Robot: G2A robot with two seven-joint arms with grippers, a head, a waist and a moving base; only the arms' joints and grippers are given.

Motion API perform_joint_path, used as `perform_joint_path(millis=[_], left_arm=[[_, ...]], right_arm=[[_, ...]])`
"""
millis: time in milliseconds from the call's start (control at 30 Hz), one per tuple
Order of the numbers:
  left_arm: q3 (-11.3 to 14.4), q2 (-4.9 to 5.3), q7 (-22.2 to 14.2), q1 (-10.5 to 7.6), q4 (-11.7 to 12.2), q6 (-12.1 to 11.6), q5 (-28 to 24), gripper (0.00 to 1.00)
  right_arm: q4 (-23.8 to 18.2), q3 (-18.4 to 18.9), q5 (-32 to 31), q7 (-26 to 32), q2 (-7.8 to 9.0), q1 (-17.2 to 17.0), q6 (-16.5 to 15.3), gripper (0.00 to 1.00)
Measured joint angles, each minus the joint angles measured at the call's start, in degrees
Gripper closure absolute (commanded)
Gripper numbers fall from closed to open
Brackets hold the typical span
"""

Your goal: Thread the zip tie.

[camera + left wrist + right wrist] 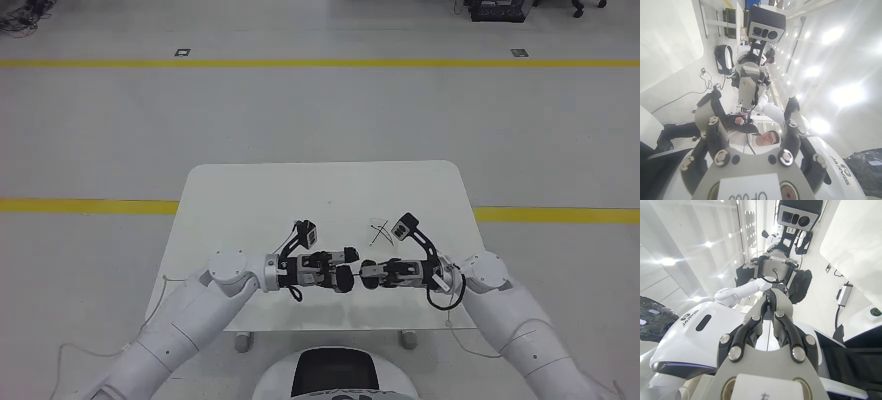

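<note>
Thin dark zip ties [378, 234] lie crossed on the white table [250, 200], just beyond the grippers and toward the right arm. Both arms hover above the table's near half, pointing at each other, tips almost meeting. My left gripper [348, 272] [751, 102] is open, its black-tipped fingers [710, 98] spread wide and gripping nothing. My right gripper [366, 270] [771, 294] is shut, its grey fingers [780, 300] pressed close together; a thin dark zip tie sticks out of its grasp toward my left gripper. Each wrist view looks straight at the other arm's gripper and camera.
The table's front edge [330, 328] runs just below both forearms. Bare tabletop stretches across the far half and to the left of the arms. Yellow floor lines [90, 206] run past the table on both sides.
</note>
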Motion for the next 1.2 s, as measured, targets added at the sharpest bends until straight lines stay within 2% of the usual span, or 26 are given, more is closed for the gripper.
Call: perform_joint_path(millis=[367,467,833,1200], left_arm=[[0.1,0.09,-0.8,0.04,0.2,0.1,-0.6,0.77],[0.2,0.09,-0.9,0.07,0.2,-0.1,-0.8,0.85],[0.9,-0.02,-0.2,-0.03,0.0,0.0,-0.3,0.86],[1.2,-0.07,0.3,-0.25,0.3,-0.1,-0.3,0.93]], right_arm=[[-0.4,0.7,-1.0,-0.3,0.15,-0.6,0.0,1.0],[-0.5,0.7,-1.6,-0.7,0.16,-0.7,0.0,1.0],[-0.8,1.0,-1.5,-2.7,0.08,-1.6,0.0,1.0],[-0.1,0.8,-0.8,-4.4,-0.14,-1.7,0.0,1.0]])
